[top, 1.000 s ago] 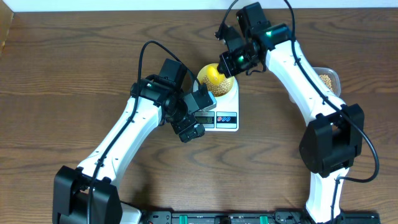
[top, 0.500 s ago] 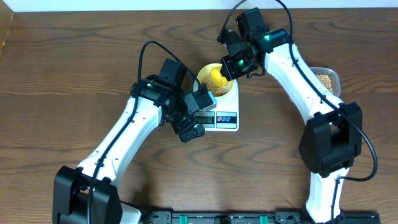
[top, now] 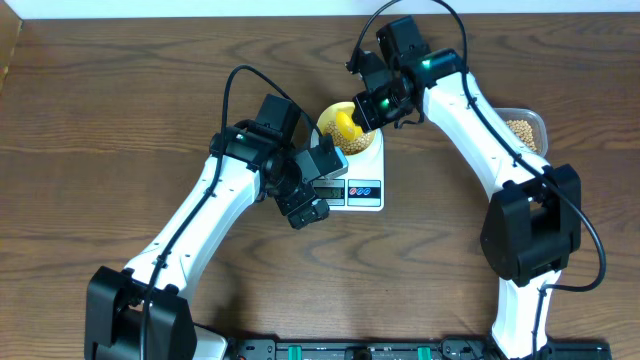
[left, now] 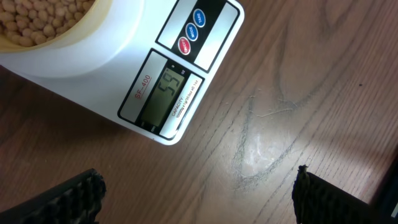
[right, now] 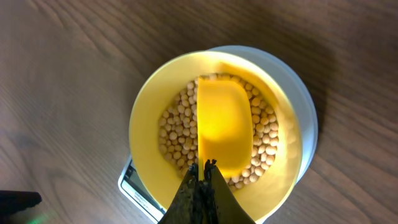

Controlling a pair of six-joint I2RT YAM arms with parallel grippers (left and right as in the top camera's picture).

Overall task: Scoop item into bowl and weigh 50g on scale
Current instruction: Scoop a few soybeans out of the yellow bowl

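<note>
Tan in colour, small round beans [right: 171, 134] lie in the pale-yellow round bowl [right: 144, 112] on the white rectangular scale [left: 124, 59]. We see the right gripper [right: 202, 167] clamped on a yellow scoop [right: 224, 127] above them. The left gripper [left: 196, 186] hangs by the display, fingers [left: 78, 196] wide apart.

Numbers are up on the scale [left: 124, 59]. The grey display [left: 166, 93] on its front edge reads 59. Tight against one long side of the display, a red label [left: 143, 89] spells SF-400. Along the opposite side runs a line of small dark print [left: 185, 99], too fine to read. Toward the front corner are three round buttons [left: 191, 31], two blue and one red, and their tiny white lettering can't be made out. From overhead, the display is too small to read.
</note>
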